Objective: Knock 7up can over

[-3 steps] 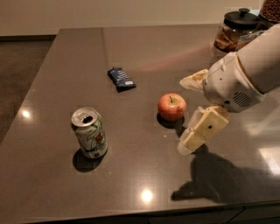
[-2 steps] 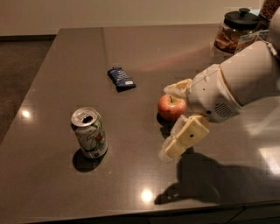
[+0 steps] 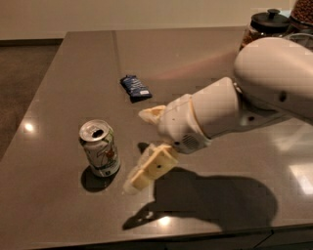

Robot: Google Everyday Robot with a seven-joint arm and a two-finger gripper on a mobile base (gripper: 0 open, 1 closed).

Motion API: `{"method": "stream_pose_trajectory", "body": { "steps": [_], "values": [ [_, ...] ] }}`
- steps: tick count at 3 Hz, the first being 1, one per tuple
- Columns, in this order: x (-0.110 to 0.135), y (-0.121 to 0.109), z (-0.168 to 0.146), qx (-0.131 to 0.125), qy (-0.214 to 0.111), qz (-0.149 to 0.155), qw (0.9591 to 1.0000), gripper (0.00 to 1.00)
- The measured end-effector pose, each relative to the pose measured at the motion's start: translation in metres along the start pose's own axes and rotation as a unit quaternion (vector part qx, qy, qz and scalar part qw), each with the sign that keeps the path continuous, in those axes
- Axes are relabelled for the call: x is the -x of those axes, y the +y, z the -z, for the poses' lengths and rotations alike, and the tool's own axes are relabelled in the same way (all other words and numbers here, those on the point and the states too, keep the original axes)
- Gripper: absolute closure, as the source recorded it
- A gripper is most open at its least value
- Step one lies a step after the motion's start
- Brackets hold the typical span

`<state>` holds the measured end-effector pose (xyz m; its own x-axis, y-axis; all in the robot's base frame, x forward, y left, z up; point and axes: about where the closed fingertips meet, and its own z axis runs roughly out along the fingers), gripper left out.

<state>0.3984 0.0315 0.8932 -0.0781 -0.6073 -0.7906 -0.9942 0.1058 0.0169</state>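
Dark glossy desk [image 3: 73,63], pale wall [image 3: 146,14] behind. 7up can [image 3: 100,149] upright near front-left edge, pull-tab opening facing up. End effector [image 3: 138,149] just right of can, low over surface, spread wide, holding nothing. Nearer finger [image 3: 149,168] close beside can, contact not discernible. Blue snack packet [image 3: 136,88] flat, further back. Lidded jars [image 3: 266,24] at far right corner.
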Motion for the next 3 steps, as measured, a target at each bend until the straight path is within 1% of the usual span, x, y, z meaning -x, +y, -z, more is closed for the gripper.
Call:
{"method": "stream_pose_trajectory", "body": {
  "steps": [1, 2, 3],
  "values": [
    [0.017, 0.001, -0.024, 0.009, -0.02, 0.002, 0.9998, 0.0],
    [0.032, -0.002, -0.044, 0.015, -0.036, 0.002, 0.9992, 0.17],
    [0.039, -0.005, -0.053, 0.019, -0.04, 0.0, 0.999, 0.4]
  ]
}}
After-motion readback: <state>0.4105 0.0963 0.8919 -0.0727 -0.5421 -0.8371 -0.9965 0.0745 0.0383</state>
